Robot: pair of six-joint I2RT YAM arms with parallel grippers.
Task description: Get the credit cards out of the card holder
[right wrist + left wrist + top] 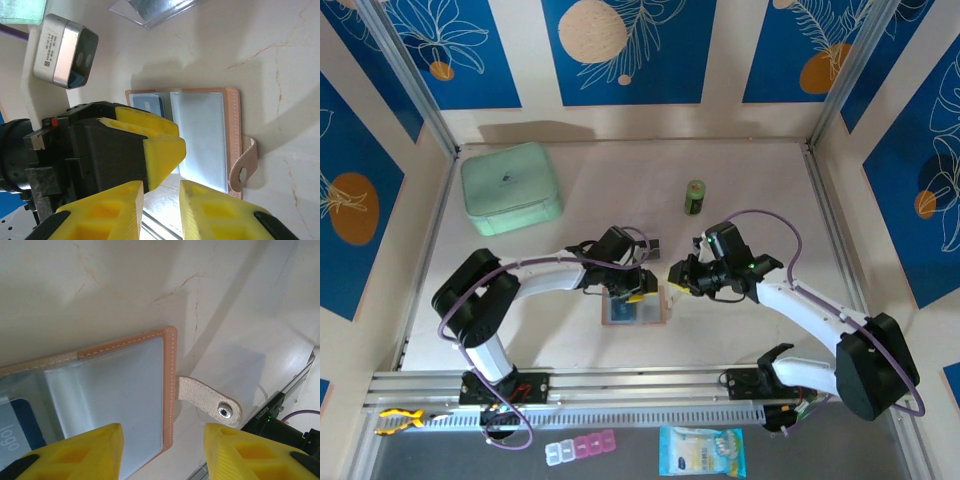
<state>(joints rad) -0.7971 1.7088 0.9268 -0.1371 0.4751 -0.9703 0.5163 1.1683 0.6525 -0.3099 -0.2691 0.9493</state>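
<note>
Hovering spread and empty above the card holder (125,385) lying open on the tabletop (150,275), the left fingers (75,452) may drag it along when tugging the sleeved credit card (22,420), since the slightly parted right fingers (105,210) pin nothing.

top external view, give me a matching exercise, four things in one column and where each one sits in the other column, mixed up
Things
1. mint-green case
2. small green container
3. card holder
4. pill box

Places
A. middle of the table, lying open
B. on the dark near strip, off the table
C. far left corner of the table
D. far side of the table, right of centre

Pairs: 1-C, 2-D, 3-A, 4-B
</note>
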